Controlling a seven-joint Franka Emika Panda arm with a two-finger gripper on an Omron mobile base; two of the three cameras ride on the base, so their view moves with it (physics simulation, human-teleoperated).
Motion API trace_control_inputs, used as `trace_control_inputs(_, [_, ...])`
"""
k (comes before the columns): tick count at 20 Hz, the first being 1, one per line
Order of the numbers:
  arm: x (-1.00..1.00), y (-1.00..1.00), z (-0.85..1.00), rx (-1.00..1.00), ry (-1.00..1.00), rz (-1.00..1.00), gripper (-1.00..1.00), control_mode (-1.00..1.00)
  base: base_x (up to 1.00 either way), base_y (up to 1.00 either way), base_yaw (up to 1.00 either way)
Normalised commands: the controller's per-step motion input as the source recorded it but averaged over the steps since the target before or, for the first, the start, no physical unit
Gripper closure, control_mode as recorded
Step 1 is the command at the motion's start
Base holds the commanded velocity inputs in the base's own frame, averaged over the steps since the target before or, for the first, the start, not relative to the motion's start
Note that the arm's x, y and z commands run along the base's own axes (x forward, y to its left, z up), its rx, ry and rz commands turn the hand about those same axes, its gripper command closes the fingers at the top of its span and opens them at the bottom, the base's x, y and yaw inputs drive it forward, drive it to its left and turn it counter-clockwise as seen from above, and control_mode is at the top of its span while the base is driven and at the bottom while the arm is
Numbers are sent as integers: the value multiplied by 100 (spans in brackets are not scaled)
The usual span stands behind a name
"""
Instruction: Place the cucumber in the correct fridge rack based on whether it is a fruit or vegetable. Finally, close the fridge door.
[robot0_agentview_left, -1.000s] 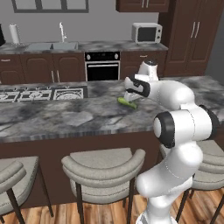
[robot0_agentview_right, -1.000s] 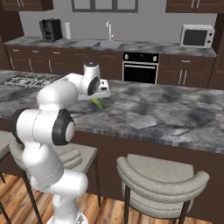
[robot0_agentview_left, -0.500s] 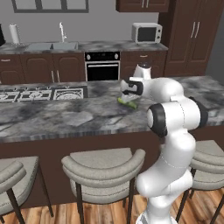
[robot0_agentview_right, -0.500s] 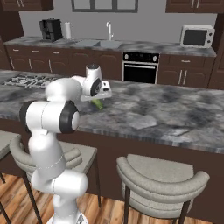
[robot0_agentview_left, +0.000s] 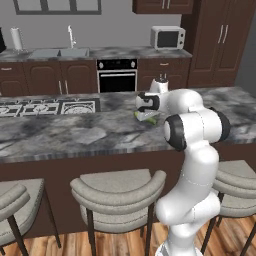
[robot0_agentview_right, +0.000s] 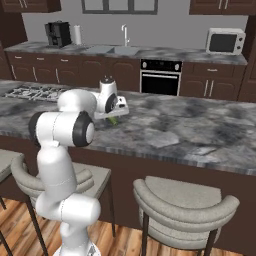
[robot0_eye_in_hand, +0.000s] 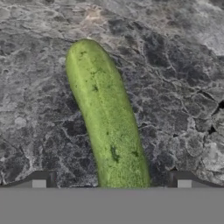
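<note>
The hand (robot0_eye_in_hand: 111, 181) hangs low over the table (robot0_eye_in_hand: 39, 109) with its two dark fingers (robot0_eye_in_hand: 41, 180) spread wide — one on either side of the cucumber (robot0_eye_in_hand: 107, 122), neither one touching it. In the hand view the cucumber lies flat on the grey marbled stone, a slim green stick running from between the fingertips away toward the upper left, its near end hidden at the bottom edge.

From the left base view the hand (robot0_agentview_left: 146, 111) sits at the end of the white arm, bent down over the table (robot0_agentview_left: 75, 132), and a sliver of the cucumber (robot0_agentview_left: 148, 118) shows green just under it. The right base view gives the same: the hand (robot0_agentview_right: 116, 114) down by the stone table (robot0_agentview_right: 190, 130), the cucumber (robot0_agentview_right: 113, 120) peeking out beneath it.

Behind the table stand dark wood cabinets, a black oven (robot0_agentview_left: 117, 76), a sink with a faucet (robot0_agentview_left: 70, 37) and a microwave (robot0_agentview_left: 168, 37) — all well apart from the hand. Padded stools (robot0_agentview_left: 117, 192) line the near side.
</note>
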Motion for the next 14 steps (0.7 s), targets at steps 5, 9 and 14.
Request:
trace_control_inputs(5, [6, 0, -27, 0, 2, 0, -100, -100, 0, 0, 0])
trace_control_inputs(9, [0, 0, -35, 0, 3, 0, -100, -100, 0, 0, 0])
trace_control_inputs(14, [0, 0, -38, 0, 0, 0, 100, -100, 0, 0, 0])
